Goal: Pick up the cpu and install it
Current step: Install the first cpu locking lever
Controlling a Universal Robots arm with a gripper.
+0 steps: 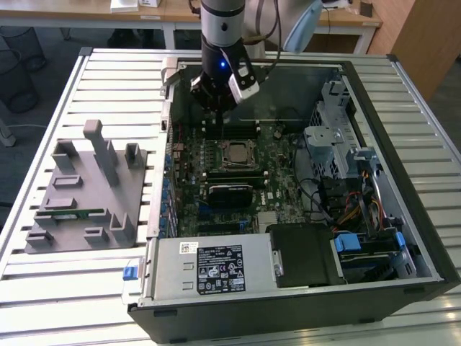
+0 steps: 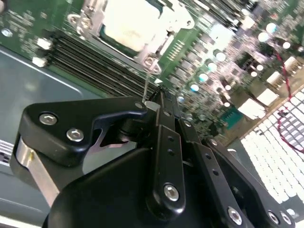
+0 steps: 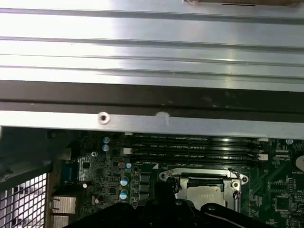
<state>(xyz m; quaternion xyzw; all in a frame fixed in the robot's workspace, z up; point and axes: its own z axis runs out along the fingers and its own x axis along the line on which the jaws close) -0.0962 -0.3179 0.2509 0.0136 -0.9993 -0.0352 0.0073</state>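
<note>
The pincer (image 1: 218, 108) hangs over the motherboard in the open case, its opening hidden so I cannot tell its state, while the cpu (image 1: 235, 153) sits in the socket mid-board, likely light, stiff, fragile, best held by its edges.

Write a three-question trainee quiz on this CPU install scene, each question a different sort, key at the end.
1. True or false: the cpu lies in the motherboard socket.
2. The gripper hangs over: A) the grey parts tray, B) the open computer case, C) the slatted table.
3. Fill in: the long dark slots beside the socket in both wrist views are ____ slots.

Key: 1 true; 2 B; 3 memory.
</note>
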